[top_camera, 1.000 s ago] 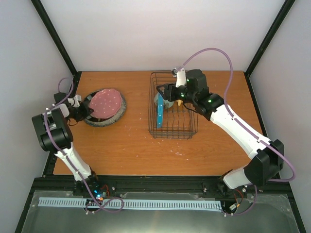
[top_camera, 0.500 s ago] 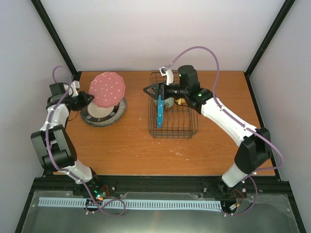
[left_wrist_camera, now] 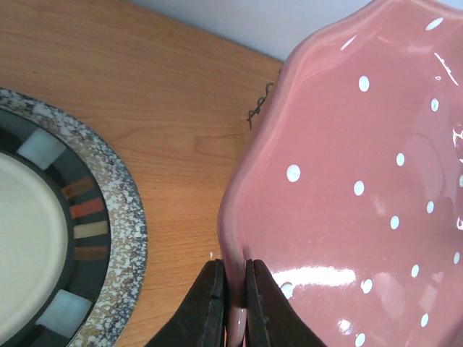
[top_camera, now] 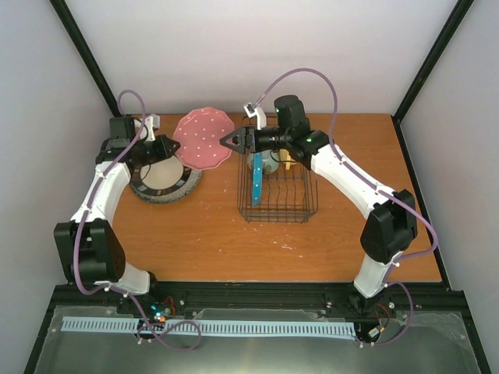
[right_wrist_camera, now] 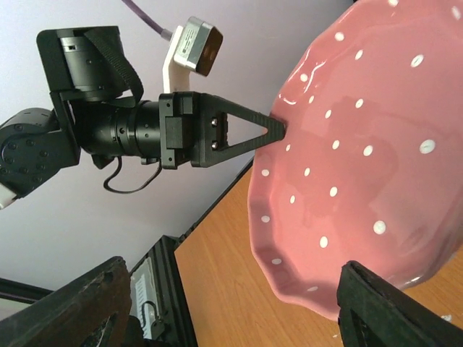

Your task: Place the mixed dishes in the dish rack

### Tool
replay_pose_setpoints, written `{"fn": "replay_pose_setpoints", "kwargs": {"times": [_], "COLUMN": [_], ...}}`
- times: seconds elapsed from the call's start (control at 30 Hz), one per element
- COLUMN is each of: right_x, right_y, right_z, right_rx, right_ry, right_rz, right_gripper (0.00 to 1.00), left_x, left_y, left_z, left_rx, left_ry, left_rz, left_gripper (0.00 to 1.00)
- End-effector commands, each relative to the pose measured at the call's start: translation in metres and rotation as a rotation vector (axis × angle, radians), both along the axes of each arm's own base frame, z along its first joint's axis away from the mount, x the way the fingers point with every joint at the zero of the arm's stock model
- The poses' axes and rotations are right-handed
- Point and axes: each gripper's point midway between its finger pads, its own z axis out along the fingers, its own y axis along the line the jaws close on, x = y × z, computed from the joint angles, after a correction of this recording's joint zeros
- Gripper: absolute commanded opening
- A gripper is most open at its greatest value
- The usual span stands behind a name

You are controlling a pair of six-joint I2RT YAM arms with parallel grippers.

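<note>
The left arm (top_camera: 104, 192) and the right arm (top_camera: 351, 183) are each made of smooth white tubes with fat black round joints. A thin purple cable (top_camera: 312, 72) loops along each one. Tiny green lights (top_camera: 309, 140) shine on the right arm. The left gripper (right_wrist_camera: 281, 129) is a flat black triangle with little screws (right_wrist_camera: 215, 124), and a small white camera box (right_wrist_camera: 189, 49) sits on it.
</note>
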Motion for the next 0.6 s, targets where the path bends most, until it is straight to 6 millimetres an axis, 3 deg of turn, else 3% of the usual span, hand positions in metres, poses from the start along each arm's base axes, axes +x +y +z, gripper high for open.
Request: {"fn": "replay_pose_setpoints", "kwargs": {"times": [0.0, 0.13, 0.33, 0.57], "right_x": [0.007, 0.011, 0.022, 0.028], "right_y": [-0.005, -0.014, -0.024, -0.028], "right_z": [0.013, 0.019, 0.010, 0.030], "right_rx": [-0.021, -0.051, -0.080, 0.027], "right_ry": [-0.036, -0.071, -0.054, -0.075], "right_rz": [-0.031, -0.079, -0.142, -0.171], "right_gripper": [0.77, 0.77, 0.77, 0.77], "left_x": [0.003, 0.003, -0.004, -0.015], "left_y": [-0.001, -0.001, -0.010, -0.016], "left_z": [0.082, 0.103, 0.130, 0.146], "left_rx": [-0.006, 0.018, -0.019, -0.037], "left_ry": [-0.194, -0.230, -0.276, -0.302], "left_rz": [0.012, 0.001, -0.045, -0.071], "left_gripper": [0.01, 0.01, 0.01, 0.01]}}
